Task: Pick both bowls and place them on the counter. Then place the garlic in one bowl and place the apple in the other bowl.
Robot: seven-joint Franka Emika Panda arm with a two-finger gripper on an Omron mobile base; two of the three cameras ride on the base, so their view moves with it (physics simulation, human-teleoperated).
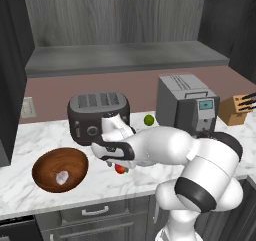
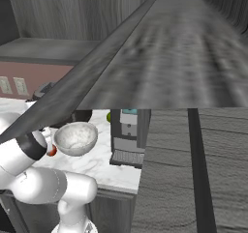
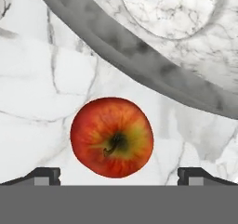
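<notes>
The gripper (image 3: 119, 174) points straight down with its jaws standing wide apart, and it holds nothing – the two dark fingertips (image 3: 44, 175) show on each side of the apple (image 3: 112, 137), which lies below them on the white marble counter (image 3: 32, 79), stem side up. Just beside the apple is the rim of the white marbled bowl (image 3: 195, 56); in the right base view this bowl (image 2: 75, 138) stands upright on the counter next to the arm. Further to the left, the brown wooden bowl (image 1: 60, 169) rests on the counter too, with the garlic (image 1: 62, 176) inside it. Behind are a dark toaster (image 1: 98, 116), a small green fruit (image 1: 148, 119) and a grey machine (image 1: 186, 104) – all near the wall.
</notes>
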